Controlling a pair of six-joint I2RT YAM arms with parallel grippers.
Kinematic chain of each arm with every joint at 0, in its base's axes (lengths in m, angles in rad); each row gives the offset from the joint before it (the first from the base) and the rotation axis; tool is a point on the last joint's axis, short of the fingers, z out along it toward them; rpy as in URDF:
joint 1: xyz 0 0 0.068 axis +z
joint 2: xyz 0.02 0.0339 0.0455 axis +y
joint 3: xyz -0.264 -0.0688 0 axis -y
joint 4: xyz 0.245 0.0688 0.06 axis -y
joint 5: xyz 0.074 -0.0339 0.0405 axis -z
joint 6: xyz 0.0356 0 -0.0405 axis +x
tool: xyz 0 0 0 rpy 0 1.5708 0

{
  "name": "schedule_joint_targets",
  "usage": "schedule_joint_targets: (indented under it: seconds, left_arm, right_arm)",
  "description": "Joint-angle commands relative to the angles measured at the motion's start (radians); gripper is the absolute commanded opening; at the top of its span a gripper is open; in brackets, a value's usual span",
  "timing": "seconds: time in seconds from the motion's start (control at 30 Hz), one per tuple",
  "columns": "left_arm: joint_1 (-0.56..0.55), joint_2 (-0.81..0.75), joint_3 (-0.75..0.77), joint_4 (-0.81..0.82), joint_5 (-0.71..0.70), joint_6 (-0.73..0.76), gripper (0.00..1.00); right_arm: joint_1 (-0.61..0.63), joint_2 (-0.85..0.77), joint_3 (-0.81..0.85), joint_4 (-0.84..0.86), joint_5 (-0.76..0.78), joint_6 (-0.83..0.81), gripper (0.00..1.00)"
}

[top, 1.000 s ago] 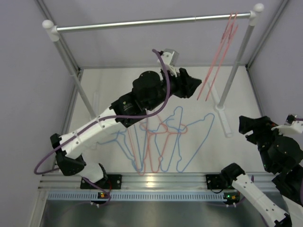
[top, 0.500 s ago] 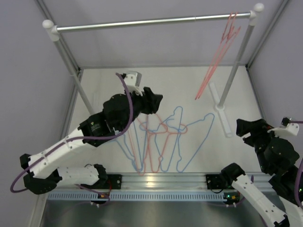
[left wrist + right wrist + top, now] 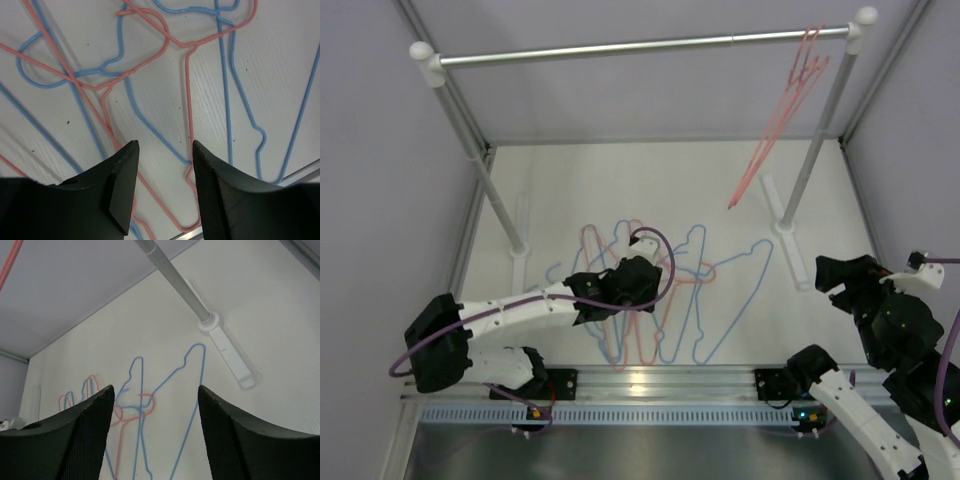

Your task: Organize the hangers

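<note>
Hangers (image 3: 188,100) lie mixed on the table (image 3: 620,180). Left gripper (image 3: 162,150) hangs low over them, jaws apart, probably touching none. Right gripper (image 3: 155,390) is wide open, holding nothing.

Pink-red hangers (image 3: 807,60) on a silver rail (image 3: 620,47); light blue hangers (image 3: 223,75) and further pink-red ones criss-cross a white, faintly grained surface (image 3: 620,180). The left gripper (image 3: 164,149) and right gripper (image 3: 156,395) are black, the left arm (image 3: 510,315) white and black, its cable (image 3: 669,265) purple.
</note>
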Motion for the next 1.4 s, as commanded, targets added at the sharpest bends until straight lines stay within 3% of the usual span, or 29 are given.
schedule_joint_targets:
  seconds: [0.0,0.47,0.67,0.93,1.13,1.23,1.37]
  left_arm:
    - [-0.011,0.071,-0.011,0.174,0.07,-0.002,0.52]
    - [-0.015,0.359,0.043,0.33,0.083,0.092,0.48]
    - [-0.015,0.415,0.065,0.343,0.084,0.104,0.47]
    - [-0.015,0.472,0.065,0.337,0.068,0.089,0.38]
    - [-0.015,0.501,0.068,0.322,0.051,0.072,0.19]
    - [-0.015,0.498,0.072,0.302,0.038,0.067,0.0]
    - [-0.015,0.441,0.078,0.27,0.038,0.064,0.0]
  right_arm:
    - [-0.012,-0.019,-0.019,-0.01,-0.013,0.015,0.65]
    - [-0.012,-0.04,-0.019,-0.012,-0.019,0.007,0.65]
    - [-0.012,-0.053,-0.024,-0.013,-0.019,0.007,0.65]
    - [-0.012,-0.059,-0.027,-0.013,-0.018,0.006,0.65]
    - [-0.012,-0.063,-0.027,-0.013,-0.015,0.006,0.65]
    - [-0.012,-0.065,-0.025,-0.013,-0.015,0.004,0.65]
    - [-0.012,-0.066,-0.021,-0.019,-0.015,0.001,0.65]
